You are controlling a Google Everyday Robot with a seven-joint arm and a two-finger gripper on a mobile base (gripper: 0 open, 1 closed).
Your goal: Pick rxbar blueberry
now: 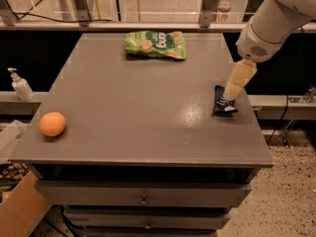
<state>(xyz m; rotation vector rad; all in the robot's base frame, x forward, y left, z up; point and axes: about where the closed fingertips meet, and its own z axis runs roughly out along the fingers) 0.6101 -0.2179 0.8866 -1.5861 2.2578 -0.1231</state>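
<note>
Navy-blue wrapper on a grey bench [128,107]: the rxbar blueberry [223,104] lies flat near the right edge, about midway between the far and near sides. A pale patch shows toward its near end. Its long axis runs roughly front to back, close to parallel with that right edge.

The robot's cream-coloured claw [231,95] hangs directly over the far, right-hand part of the bar, and its tip overlaps the wrapper in this view. Whether it touches the wrapper or stops just above it cannot be told, nor whether the claw is set wide or narrow, since it reads as a single pale slab from this angle. Nothing is visibly held.

The white arm [276,19] enters from the upper right corner and slants down and to the left. The claw tilts off vertical, its tip leaning leftward toward the bar. The bar therefore sits just below the tip and slightly to its left, so the coming move looks like a short descent rather than a reach. A grip across the bar's narrow width appears the likelier fit.

Elsewhere on the bench, a green snack bag [156,44] rests at the far edge and an orange [52,124] near the left front corner, both well apart from the bar.
</note>
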